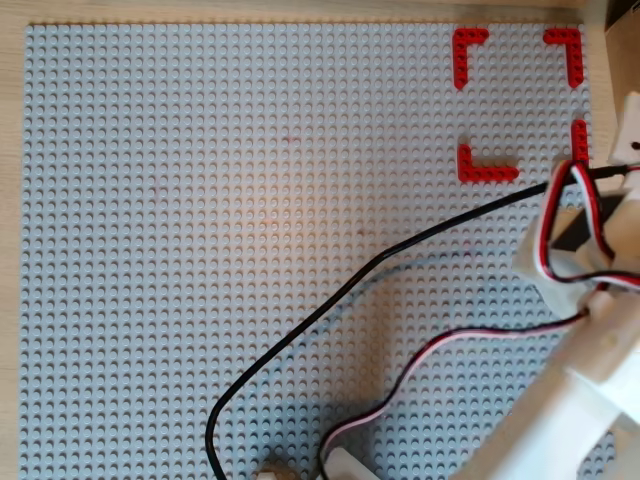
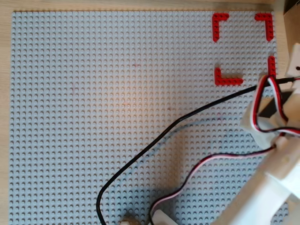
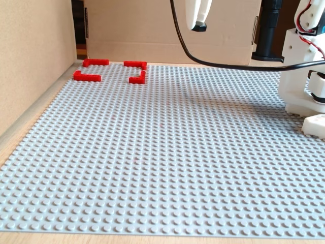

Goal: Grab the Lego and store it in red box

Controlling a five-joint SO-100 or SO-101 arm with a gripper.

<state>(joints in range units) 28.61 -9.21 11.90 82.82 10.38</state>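
baseplate (image 1: pixel 200 250) open | black cable (image 1: pixel 330 300) crosses right half | red box (image 1: pixel 520 100) unblocked

Red box (image 1: pixel 518 100): four red L-shaped corner strips, gaps between; flat on grey baseplate's top right corner in both overhead views; nothing visible inside.
Lego (image 3: pixel 200 26): small dark piece, held high in the claw in the fixed view; unclear.

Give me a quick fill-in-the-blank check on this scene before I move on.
1. The red box sits on a ___ baseplate.
2. Inside the red box lies ___.
3. One thick ___ cable curves across the baseplate.
4. In the fixed view, the gripper hangs ___ the baseplate.

Missing words: grey; nothing; black; above.
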